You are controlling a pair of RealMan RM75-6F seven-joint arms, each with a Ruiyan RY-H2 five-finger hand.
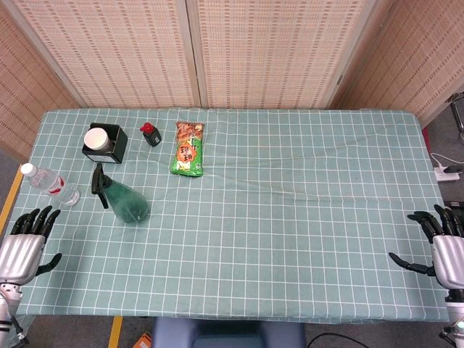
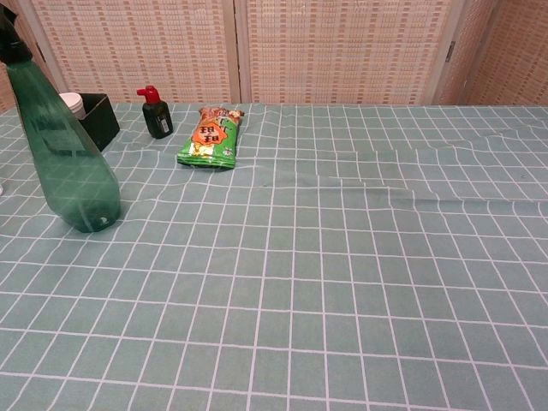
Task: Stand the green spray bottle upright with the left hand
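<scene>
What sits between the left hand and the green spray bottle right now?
Nothing visible blocks it. The left hand hovers open at the table's near-left edge, and bare cloth lies between it and the green spray bottle, which stands upright. The clear water bottle lies off to the left of that line.
</scene>
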